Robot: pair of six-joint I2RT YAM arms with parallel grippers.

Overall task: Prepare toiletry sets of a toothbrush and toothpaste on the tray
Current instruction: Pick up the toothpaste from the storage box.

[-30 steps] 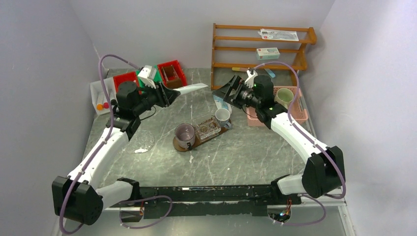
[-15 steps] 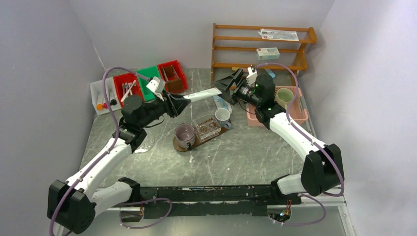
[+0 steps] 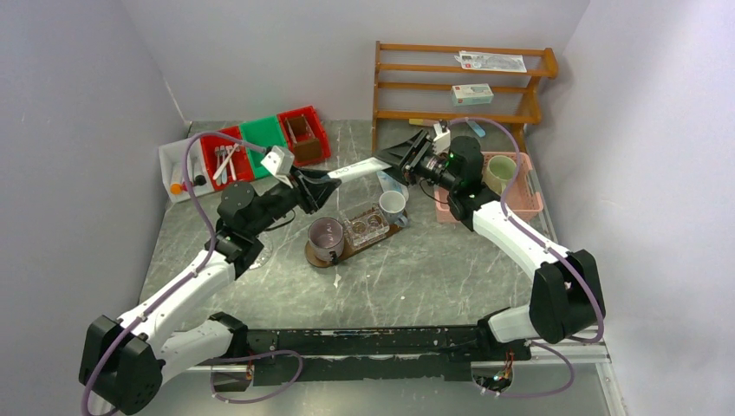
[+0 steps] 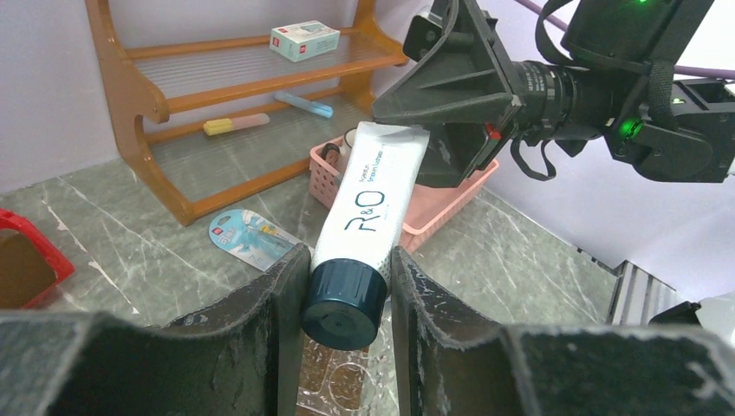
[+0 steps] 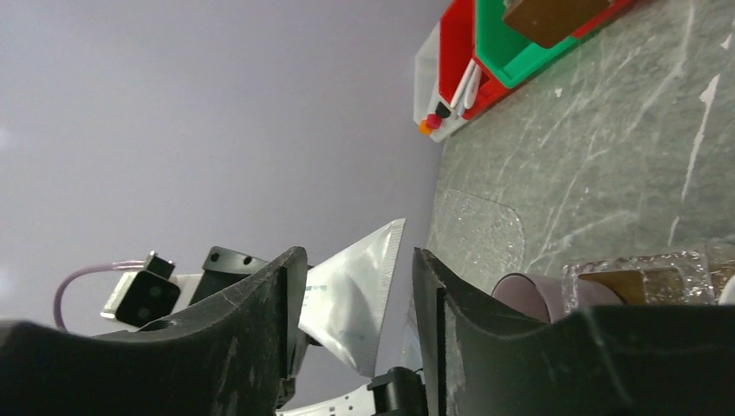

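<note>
The left end effector (image 3: 328, 179) is pinching a white tube (image 3: 360, 169) just above its dark cap. The tube is held off the bench (image 3: 451, 277) and points toward the upper right of the overhead view. In the left wrist view, the left end effector (image 4: 347, 256) presses the tube (image 4: 368, 204) from both sides, and the lettering "R&O" runs along the tube's body.

The right end effector (image 3: 400, 156) meets the tube's flat crimped end. In the right wrist view its fingers (image 5: 357, 256) are spread, with the crimped end (image 5: 360, 290) between them and a gap on one side.

The tray (image 3: 314, 258) lies on the bench below the tube, near the middle of the overhead view. It carries a purple mug (image 3: 327, 234), a clear glass dish (image 3: 367, 227) and a white mug (image 3: 393, 204).
</note>
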